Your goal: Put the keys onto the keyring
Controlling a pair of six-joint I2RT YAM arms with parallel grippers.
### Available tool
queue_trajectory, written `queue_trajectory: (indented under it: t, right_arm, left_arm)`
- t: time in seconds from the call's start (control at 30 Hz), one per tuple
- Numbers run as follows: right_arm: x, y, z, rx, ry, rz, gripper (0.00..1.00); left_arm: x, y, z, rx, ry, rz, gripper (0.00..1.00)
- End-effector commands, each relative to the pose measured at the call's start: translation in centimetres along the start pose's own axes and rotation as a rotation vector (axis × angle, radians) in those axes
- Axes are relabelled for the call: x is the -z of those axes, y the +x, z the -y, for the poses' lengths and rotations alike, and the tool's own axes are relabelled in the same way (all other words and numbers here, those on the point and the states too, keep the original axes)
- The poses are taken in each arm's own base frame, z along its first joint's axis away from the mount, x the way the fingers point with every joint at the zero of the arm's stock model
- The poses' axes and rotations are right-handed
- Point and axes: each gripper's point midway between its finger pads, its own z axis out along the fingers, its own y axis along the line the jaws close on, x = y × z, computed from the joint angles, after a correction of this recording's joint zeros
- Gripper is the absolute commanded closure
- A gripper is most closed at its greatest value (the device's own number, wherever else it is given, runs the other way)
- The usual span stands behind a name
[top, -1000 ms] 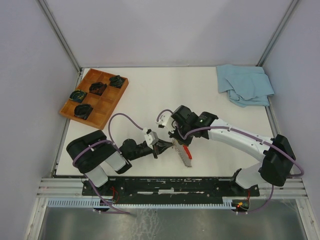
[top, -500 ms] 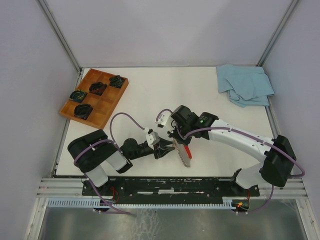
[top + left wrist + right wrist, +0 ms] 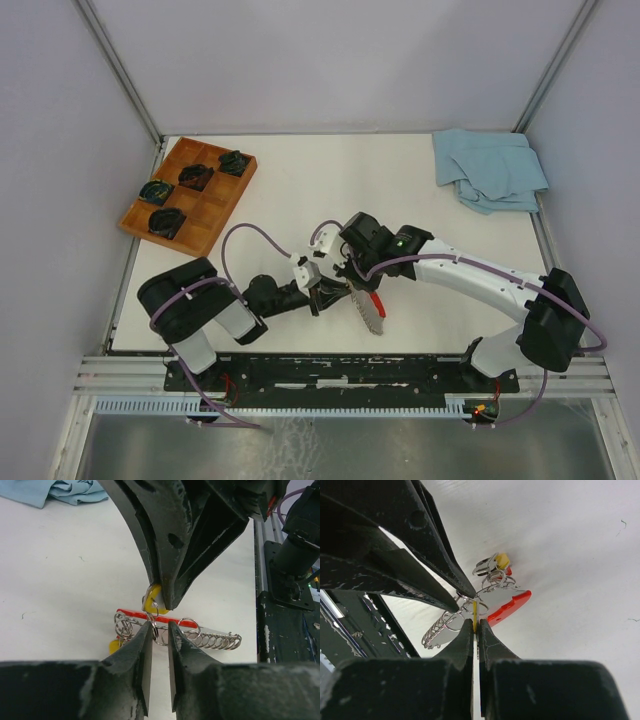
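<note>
In the top view my two grippers meet near the table's front middle. My left gripper (image 3: 160,626) has its jaws nearly shut round a thin ring of the keyring (image 3: 156,630). The red strap (image 3: 165,619) and the silver chain (image 3: 215,641) hang above the table behind it. My right gripper (image 3: 475,622) is shut on the yellow-headed key (image 3: 475,612) and holds it edge-on against that ring. Other silver keys, with a second yellow piece (image 3: 501,560), hang bunched by the strap (image 3: 507,607). In the top view the left gripper (image 3: 322,292) and the right gripper (image 3: 350,273) almost touch.
A wooden tray (image 3: 205,215) with black coiled items (image 3: 165,222) stands at the back left. A blue cloth (image 3: 490,170) lies at the back right. The table's front rail (image 3: 340,370) runs just below the grippers.
The grippers have drawn slightly closer together. The left gripper edged up and right, the right one a little left. Both grips look the same.
</note>
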Motion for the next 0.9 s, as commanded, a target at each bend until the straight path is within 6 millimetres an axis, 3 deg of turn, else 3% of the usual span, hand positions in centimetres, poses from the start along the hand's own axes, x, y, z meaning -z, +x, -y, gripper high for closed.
queue_trajectory:
  t: [0.0,0.17,0.37,0.57,0.87]
  right_arm:
    - [0.6,-1.9,-0.1,0.019,-0.003,0.062,0.99]
    - [0.8,-1.5,-0.3,0.037,-0.011,0.040,0.99]
    - [0.6,0.5,0.9,0.026,0.034,-0.015,0.99]
    - [-0.6,2.2,2.2,-0.031,0.035,-0.074,0.99]
    - [-2.2,2.4,2.2,-0.045,-0.005,-0.105,0.99]
  left_arm:
    - [-1.1,-4.4,0.1,-0.063,0.017,0.178,0.79]
    - [-1.2,-4.2,-0.3,-0.054,-0.003,0.172,0.97]
    - [-0.8,-4.5,-0.1,-0.060,-0.001,0.176,0.97]
    - [-0.6,-4.6,1.4,-0.100,0.082,0.167,0.97]
    - [-0.8,-5.8,3.3,-0.182,0.154,0.160,0.97]
